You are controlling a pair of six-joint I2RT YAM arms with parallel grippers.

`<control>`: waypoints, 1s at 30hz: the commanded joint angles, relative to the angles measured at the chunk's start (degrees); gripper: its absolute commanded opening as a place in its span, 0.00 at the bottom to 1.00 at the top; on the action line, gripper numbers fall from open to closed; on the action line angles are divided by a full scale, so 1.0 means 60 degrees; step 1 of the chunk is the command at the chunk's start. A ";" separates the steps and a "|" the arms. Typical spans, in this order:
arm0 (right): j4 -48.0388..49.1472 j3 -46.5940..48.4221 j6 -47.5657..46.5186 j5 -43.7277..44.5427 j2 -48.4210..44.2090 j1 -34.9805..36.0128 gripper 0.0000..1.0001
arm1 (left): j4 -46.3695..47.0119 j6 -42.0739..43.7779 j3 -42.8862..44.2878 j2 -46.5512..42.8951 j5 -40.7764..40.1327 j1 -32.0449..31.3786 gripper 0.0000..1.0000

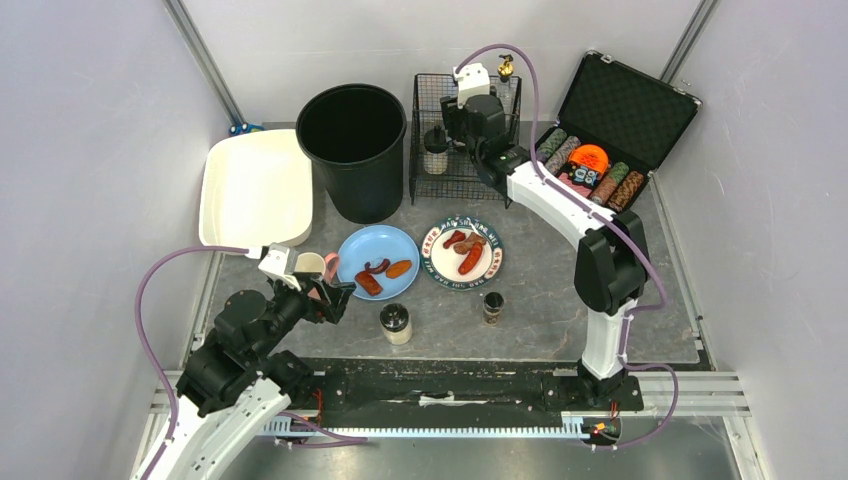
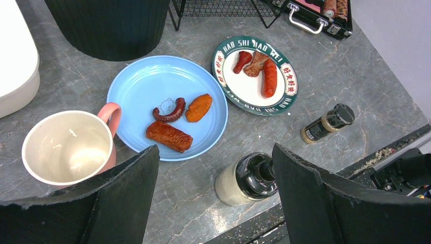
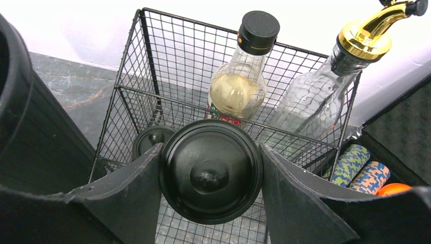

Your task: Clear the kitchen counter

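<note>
Gripping a black-lidded jar (image 3: 211, 175) within the wire basket (image 3: 152, 61), the right jaws clamp its cap from both sides, while the left jaws gape released over the near-left of the dark grey worktop (image 1: 560, 300), between a pink mug (image 2: 68, 147) and a pale shaker (image 2: 244, 180).

The desk (image 1: 560, 300) is dark grey with a mottled, stone-like pattern and pale marks. One plate (image 1: 362, 245) is plain light blue; the other plate (image 2: 247, 91) is white with a green rim carrying white letters and red patches. The mug (image 2: 68, 147) is pink outside, cream inside. The bucket (image 1: 365, 195), the wire basket (image 1: 425, 120) and the round lid (image 3: 211, 170) are black.
</note>
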 commanded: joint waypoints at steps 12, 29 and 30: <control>0.1389 0.1112 -0.0002 0.0457 0.0904 -0.0336 0.00 | 0.0260 0.0395 -0.0037 0.0156 0.0005 -0.0047 0.87; 0.1442 0.0826 0.1501 0.0035 0.1827 -0.0821 0.00 | 0.0297 0.0395 -0.0045 0.0278 0.0051 -0.0047 0.87; 0.1404 0.0830 0.1669 -0.0036 0.1882 -0.0885 0.00 | 0.0304 0.0395 -0.0053 0.0290 0.0052 -0.0051 0.87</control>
